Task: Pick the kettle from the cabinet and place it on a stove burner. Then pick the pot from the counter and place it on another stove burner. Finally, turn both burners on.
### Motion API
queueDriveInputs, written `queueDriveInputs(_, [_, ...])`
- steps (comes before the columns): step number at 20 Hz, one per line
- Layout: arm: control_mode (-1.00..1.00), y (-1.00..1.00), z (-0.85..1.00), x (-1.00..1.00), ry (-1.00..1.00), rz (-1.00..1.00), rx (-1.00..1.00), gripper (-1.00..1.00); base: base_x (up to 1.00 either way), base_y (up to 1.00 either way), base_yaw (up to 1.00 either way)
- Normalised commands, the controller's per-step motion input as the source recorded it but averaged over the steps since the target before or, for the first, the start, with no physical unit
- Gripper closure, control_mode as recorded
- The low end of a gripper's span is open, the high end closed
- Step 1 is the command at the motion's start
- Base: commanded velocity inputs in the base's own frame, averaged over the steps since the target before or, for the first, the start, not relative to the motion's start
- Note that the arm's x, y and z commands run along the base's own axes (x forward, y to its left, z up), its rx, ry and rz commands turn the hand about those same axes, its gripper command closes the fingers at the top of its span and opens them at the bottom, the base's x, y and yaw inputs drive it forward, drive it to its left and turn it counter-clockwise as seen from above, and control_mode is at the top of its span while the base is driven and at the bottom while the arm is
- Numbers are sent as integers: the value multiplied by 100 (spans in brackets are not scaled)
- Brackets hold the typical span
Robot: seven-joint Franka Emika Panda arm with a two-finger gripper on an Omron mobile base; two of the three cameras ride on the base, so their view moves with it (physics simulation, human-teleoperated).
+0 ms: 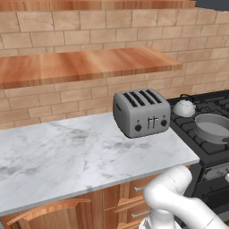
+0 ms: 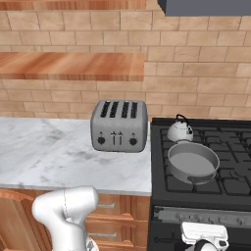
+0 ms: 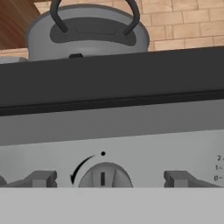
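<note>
The silver kettle [image 2: 180,130] [image 1: 184,107] stands on a rear stove burner [image 2: 215,135], its black handle arched over it. Just in front of it the grey pot [image 2: 192,161] [image 1: 214,127] [image 3: 87,37] sits on a front burner. My gripper [image 2: 203,235] is low in front of the stove's grey control panel [image 3: 144,144], open and holding nothing. In the hand view its fingertips [image 3: 41,178] stand wide apart on either side of a round knob [image 3: 103,176]. The wood cabinet shelf [image 1: 85,65] on the brick wall is bare.
A boxy grey toaster [image 1: 141,112] [image 2: 119,126] stands on the white marble counter [image 1: 67,152] beside the stove. More black grates [image 2: 233,164] lie to the right of the pot. Wooden drawer fronts [image 2: 117,215] sit under the counter, left of my hand.
</note>
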Motion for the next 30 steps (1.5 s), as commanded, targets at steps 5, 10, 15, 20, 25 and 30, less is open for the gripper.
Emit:
queueDriveInputs(5, [-100, -1, -23, 5, -5, 1, 1, 100, 0, 0, 0])
queueDriveInputs(10, [-100, 0, -17, 6, -7, 2, 1, 100, 0, 0, 0])
queueDriveInputs(15, [-100, 0, -6, 0, -8, 2, 0, 100, 0, 0, 0])
queueDriveInputs(20, [-100, 7, 0, 0, -8, 4, -5, 100, 0, 0, 0])
queueDriveInputs(25, [-100, 0, 0, -4, -1, 3, -9, 100, 0, 0, 0])
queueDriveInputs(30, [-100, -2, 0, -4, -4, 3, -17, 100, 0, 0, 0])
